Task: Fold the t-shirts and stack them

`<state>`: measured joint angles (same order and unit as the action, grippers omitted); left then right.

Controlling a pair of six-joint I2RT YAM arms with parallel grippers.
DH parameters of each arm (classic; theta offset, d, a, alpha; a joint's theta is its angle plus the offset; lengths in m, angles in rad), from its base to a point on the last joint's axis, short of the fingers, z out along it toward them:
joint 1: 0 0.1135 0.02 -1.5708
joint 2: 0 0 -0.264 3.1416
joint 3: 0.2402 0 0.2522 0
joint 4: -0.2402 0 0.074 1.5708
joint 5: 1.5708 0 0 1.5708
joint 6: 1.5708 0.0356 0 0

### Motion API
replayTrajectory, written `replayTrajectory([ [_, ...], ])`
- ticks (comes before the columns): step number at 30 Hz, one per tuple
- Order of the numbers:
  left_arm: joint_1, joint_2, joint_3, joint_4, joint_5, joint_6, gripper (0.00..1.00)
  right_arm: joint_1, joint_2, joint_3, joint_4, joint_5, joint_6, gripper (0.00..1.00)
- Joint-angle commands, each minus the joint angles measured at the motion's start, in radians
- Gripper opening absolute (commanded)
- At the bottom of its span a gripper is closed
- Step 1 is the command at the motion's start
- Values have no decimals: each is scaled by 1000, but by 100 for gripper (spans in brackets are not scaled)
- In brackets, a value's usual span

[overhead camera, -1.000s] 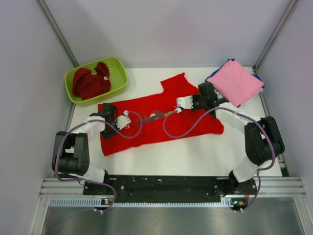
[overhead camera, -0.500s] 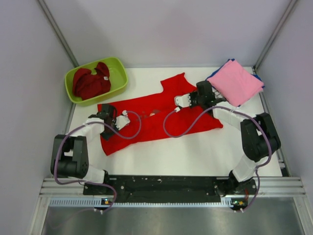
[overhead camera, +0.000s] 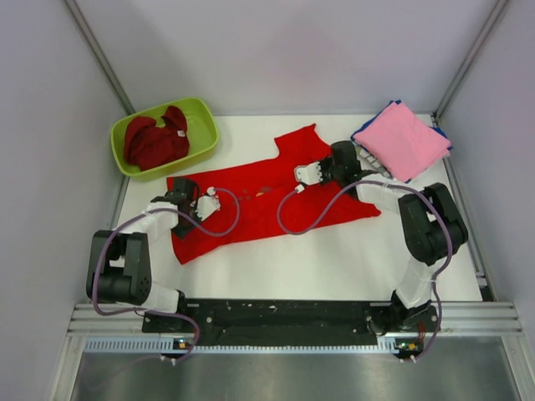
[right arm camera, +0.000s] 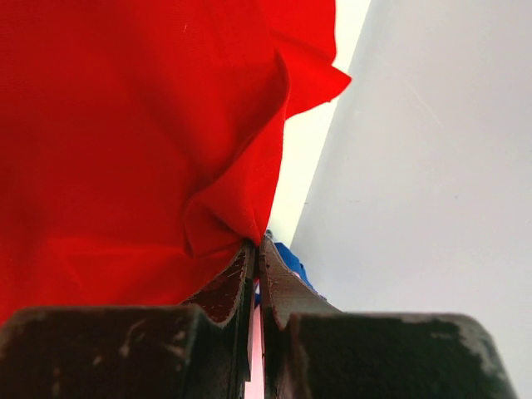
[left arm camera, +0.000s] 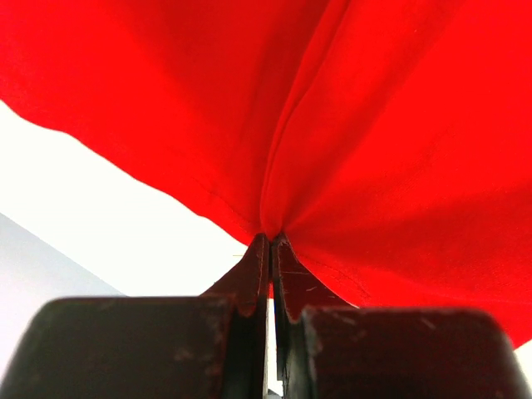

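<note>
A bright red t-shirt [overhead camera: 259,213] lies spread across the middle of the table, with its small print near the centre. My left gripper [overhead camera: 205,200] is shut on its left edge, and the cloth bunches at the tips in the left wrist view [left arm camera: 271,239]. My right gripper [overhead camera: 311,172] is shut on its upper right edge, which puckers at the tips in the right wrist view [right arm camera: 256,243]. A folded pink t-shirt [overhead camera: 405,138] lies on blue ones [overhead camera: 443,140] at the back right. A darker red t-shirt [overhead camera: 155,140] is crumpled in the tub.
The lime-green tub [overhead camera: 205,117] stands at the back left corner. Grey walls enclose the table on three sides. A purple cable from each wrist loops over the red shirt. A bit of blue cloth [right arm camera: 291,259] shows just behind my right fingertips.
The right gripper has moved a little toward the back of the table and leftward. The red shirt's near right corner has been drawn back with it.
</note>
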<state>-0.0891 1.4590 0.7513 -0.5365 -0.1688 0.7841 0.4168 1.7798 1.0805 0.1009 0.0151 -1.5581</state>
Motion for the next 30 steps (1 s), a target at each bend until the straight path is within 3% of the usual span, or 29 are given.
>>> replayTrajectory([
  [1, 8, -77, 23, 10, -40, -40, 0, 0, 24, -13, 82, 6, 62, 0],
  [6, 8, -166, 45, -51, 28, -40, 0, -9, 20, -53, 117, 51, 116, 0],
  [10, 8, -155, 28, -48, -14, -23, 0, -19, -16, -93, 105, 68, 136, 0],
  [14, 8, -164, 81, -100, -20, -39, 0, -18, -152, -158, 45, 102, 179, 0],
  [21, 5, -316, 221, -437, 164, -37, 0, -7, -592, -260, -361, -3, 335, 0],
  [25, 0, -425, 212, -592, 290, -8, 0, 52, -772, -248, -657, 29, 400, 0],
  [30, -8, -586, 161, -693, 311, 18, 0, 166, -937, -267, -960, 49, 513, 0],
])
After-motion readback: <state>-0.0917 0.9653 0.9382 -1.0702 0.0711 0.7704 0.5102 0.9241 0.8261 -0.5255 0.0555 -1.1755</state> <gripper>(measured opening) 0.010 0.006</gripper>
